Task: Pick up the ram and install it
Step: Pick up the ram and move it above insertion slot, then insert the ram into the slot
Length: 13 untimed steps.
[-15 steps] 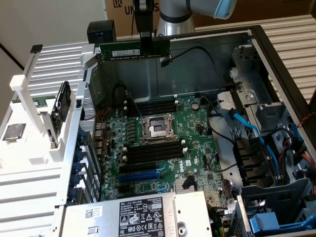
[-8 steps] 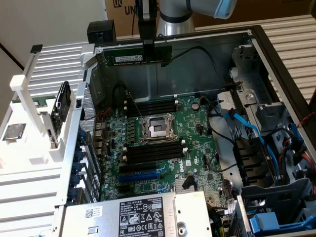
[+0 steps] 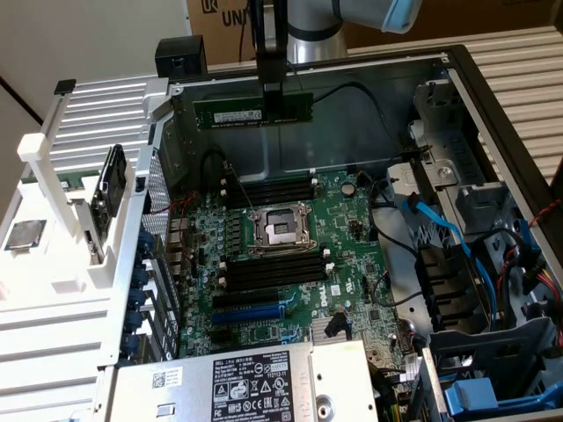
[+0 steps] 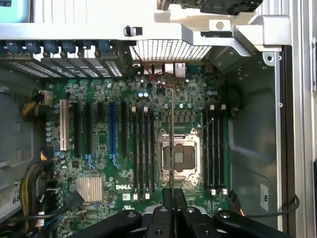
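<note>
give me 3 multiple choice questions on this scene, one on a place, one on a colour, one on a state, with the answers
1. Where is the ram?
A. in the air over the motherboard
B. seated in a black slot
C. lying on the white tray

2. What colour is the ram's board?
A. blue
B. green
C. red

3. How is the pincer?
A. open and empty
B. pressing on a fan
C. shut on the ram

Answers: 1 A, it hangs well clear of the motherboard; 2 B, its face shows green; 3 C, the pincer clamps the stick from above.
</note>
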{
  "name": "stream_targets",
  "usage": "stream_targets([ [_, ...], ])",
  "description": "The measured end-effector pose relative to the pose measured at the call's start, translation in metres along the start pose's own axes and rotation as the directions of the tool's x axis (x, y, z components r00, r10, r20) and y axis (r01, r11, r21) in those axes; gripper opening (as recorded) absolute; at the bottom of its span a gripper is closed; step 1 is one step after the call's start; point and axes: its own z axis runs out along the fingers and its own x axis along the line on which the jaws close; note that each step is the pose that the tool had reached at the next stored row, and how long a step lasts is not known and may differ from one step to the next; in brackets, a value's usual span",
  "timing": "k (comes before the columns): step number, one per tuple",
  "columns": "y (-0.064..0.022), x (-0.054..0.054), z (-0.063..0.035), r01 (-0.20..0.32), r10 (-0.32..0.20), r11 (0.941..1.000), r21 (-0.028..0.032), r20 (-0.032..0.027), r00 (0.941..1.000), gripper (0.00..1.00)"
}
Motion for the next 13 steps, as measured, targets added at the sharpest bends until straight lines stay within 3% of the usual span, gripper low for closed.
stream_targets([
  [1, -0.0005, -0.0011, 0.0013, 0.0, 0.0, 1.0, 0.0033, -0.0097, 1.0, 0.12],
  [4, -0.0012, -0.0048, 0.0033, 0.0, 0.0, 1.0, 0.0081, -0.0205, 0.9998, 0.12],
  [9, -0.0021, -0.0102, 0.006, 0.001, 0.0, 0.9997, 0.0235, -0.026, 0.9997, 0.12],
  [10, -0.0021, -0.0101, 0.0069, 0.001, 0.0, 0.9994, 0.0347, -0.0257, 0.9997, 0.12],
  [11, -0.0022, -0.0101, 0.0075, 0.002, -0.001, 0.9991, 0.0415, -0.0253, 0.9997, 0.12],
  [13, -0.0023, -0.0091, 0.0097, 0.002, -0.001, 0.9988, 0.0494, -0.025, 0.9997, 0.12],
])
